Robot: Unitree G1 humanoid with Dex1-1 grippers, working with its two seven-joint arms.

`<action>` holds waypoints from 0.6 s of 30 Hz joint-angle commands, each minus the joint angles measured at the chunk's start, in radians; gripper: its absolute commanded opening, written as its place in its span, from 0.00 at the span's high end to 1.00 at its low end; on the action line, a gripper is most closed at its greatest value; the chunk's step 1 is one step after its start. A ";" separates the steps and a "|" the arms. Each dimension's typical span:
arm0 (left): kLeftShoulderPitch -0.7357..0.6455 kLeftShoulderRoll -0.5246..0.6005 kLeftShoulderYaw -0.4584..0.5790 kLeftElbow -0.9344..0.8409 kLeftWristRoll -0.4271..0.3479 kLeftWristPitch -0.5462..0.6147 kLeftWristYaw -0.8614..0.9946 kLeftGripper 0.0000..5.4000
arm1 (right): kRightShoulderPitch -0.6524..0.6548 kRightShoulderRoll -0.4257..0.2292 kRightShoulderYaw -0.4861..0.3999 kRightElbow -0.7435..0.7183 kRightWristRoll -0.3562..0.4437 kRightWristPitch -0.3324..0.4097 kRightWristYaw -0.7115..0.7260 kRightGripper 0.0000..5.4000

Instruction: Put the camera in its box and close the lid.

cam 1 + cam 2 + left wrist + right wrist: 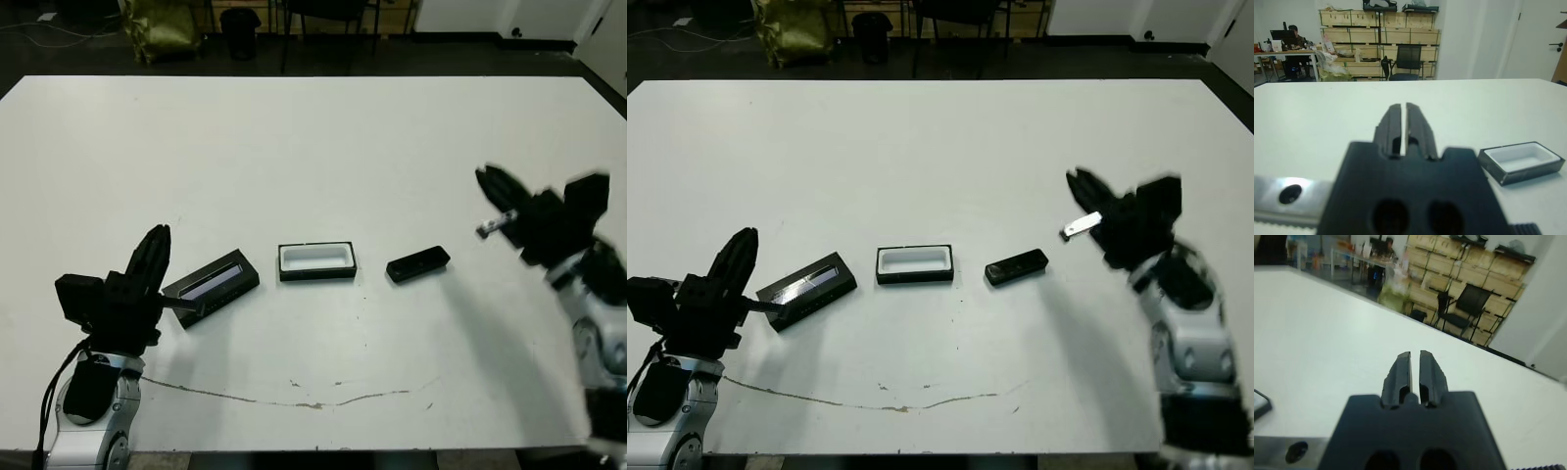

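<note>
The camera (418, 264), a slim black bar, lies on the white table right of the box (316, 261), an open black tray with a white inside. Left of the box lies the lid (213, 282), a black cover with a greyish panel. My left gripper (155, 245) is shut with nothing in it, just left of the lid. My right gripper (493, 183) is raised at the right, shut and holding nothing, well to the right of the camera. In the left wrist view the box (1521, 162) shows beside the shut fingers (1400, 122).
A thin dark scratch line (294, 397) runs across the table near its front edge. Chairs, shelves of crates and a person at a desk (1290, 34) stand far beyond the table.
</note>
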State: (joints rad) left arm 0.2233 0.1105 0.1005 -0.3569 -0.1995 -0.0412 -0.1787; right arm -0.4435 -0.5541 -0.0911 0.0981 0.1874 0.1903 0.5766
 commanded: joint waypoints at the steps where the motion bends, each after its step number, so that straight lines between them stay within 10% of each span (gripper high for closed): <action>1: 0.012 0.003 0.004 0.004 -0.003 0.016 0.001 1.00 | -0.102 -0.078 0.082 0.096 -0.094 0.003 0.074 1.00; 14: 0.017 0.004 0.005 0.004 -0.003 0.009 -0.003 1.00 | -0.440 -0.111 0.367 0.515 -0.382 -0.324 0.367 1.00; 18: 0.024 0.001 0.002 -0.009 -0.004 0.025 0.004 1.00 | -0.474 -0.084 0.393 0.557 -0.403 -0.306 0.409 1.00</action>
State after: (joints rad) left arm 0.2339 0.1102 0.1017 -0.3662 -0.1989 -0.0396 -0.1775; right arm -0.9105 -0.6507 0.2872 0.6324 -0.2066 -0.1265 0.9646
